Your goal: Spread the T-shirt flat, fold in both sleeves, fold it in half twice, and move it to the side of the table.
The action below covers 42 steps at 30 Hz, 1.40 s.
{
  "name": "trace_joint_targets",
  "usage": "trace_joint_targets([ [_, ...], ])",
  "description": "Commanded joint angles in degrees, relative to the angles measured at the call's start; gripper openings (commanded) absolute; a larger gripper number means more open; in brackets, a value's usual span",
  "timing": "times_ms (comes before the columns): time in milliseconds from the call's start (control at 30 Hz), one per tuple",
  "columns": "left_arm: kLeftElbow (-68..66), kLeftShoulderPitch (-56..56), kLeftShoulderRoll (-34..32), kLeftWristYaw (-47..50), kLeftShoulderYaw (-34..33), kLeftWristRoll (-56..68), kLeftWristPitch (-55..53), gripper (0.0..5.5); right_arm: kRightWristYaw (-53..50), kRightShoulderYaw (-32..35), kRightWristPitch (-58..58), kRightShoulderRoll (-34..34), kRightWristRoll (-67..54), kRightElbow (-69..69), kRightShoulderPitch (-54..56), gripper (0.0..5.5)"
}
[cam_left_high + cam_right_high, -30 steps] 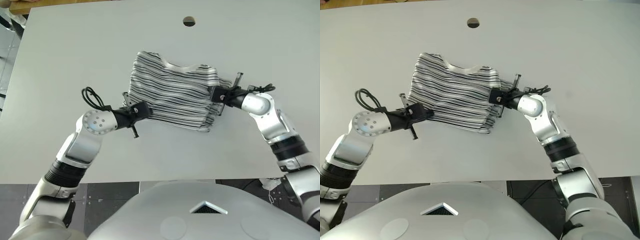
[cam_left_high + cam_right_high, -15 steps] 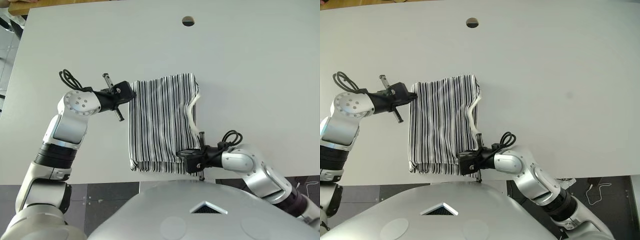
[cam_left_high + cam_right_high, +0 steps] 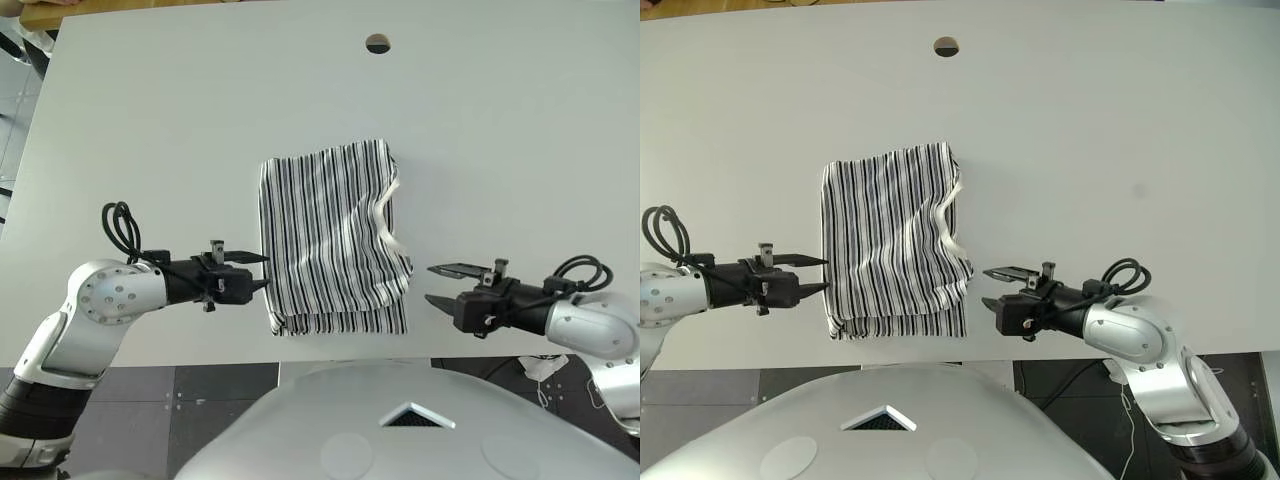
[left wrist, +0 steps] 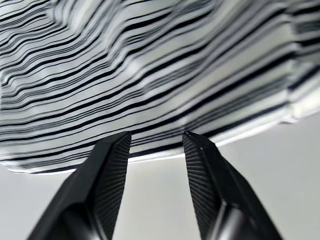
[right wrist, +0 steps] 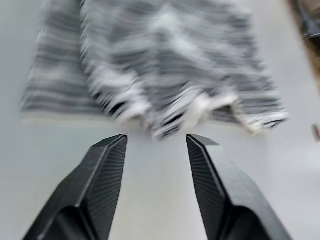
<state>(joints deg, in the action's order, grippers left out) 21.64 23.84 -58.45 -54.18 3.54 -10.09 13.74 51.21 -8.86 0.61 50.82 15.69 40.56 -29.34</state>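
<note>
The striped T-shirt (image 3: 330,245) is seen lying folded into an upright oblong on the white table (image 3: 500,120), in the middle of its width and close to the near edge. Stacked layers can be made out along the shirt's near end, and the white neckband (image 3: 385,215) is exposed along its right side, curling out a little from the stripes. The left gripper (image 3: 267,272) is held low over the table at the shirt's near-left corner, its jaws parted with nothing between them. In the left wrist view the ribbed fingers (image 4: 112,170) are shown spread right before the folded edge, with bare tabletop between them, though whether the tips touch the cloth cannot be told. The right gripper (image 3: 430,284) is placed off the shirt's near-right corner, pointing toward it, and a strip of bare table is left between its tips and the fabric. Its jaws are likewise released and empty, the fingers (image 5: 107,170) being seen well apart in the right wrist view. A round hole (image 3: 377,43) is set in the tabletop far beyond the shirt.
</note>
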Motion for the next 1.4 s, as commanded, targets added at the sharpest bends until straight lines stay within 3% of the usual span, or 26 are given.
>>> trace_joint_targets([
  [33,-0.7,3.8,-2.3,2.3,-1.6,-4.8,6.3,2.13,-0.6,0.3,4.7,3.2,3.6,-1.8,-3.6,2.9],
  [200,-0.8,5.3,1.6,5.0,4.3,-9.7,9.2,2.13,-4.4,-6.2,8.9,-1.4,10.3,-5.5,0.9,2.9],
  [567,-4.5,2.2,3.8,8.2,9.0,-11.5,10.5,2.13,-10.5,-13.1,13.2,-8.3,15.5,-12.6,7.8,2.9],
  [633,-4.7,1.8,3.8,8.3,9.5,-11.5,10.5,2.13,-10.1,-13.8,13.7,-7.5,15.6,-13.0,7.3,2.61],
  [933,-3.3,1.5,2.5,6.6,10.9,-8.2,10.1,0.67,-9.0,-13.2,13.2,-5.7,13.2,-12.6,5.1,0.89],
  [1033,-1.6,3.0,0.5,3.6,10.8,-3.8,9.1,0.21,-5.7,-12.3,10.2,-4.6,7.1,-10.0,3.2,0.27],
  [1167,6.2,6.9,-4.7,-4.7,8.6,14.3,1.8,0.18,2.4,-10.7,3.7,-0.1,-8.4,-2.4,-2.1,0.14],
  [1400,7.4,-4.1,1.1,-0.1,4.6,28.1,-23.3,0.17,-1.6,-3.4,-10.9,-6.5,-29.4,3.3,5.7,0.13],
])
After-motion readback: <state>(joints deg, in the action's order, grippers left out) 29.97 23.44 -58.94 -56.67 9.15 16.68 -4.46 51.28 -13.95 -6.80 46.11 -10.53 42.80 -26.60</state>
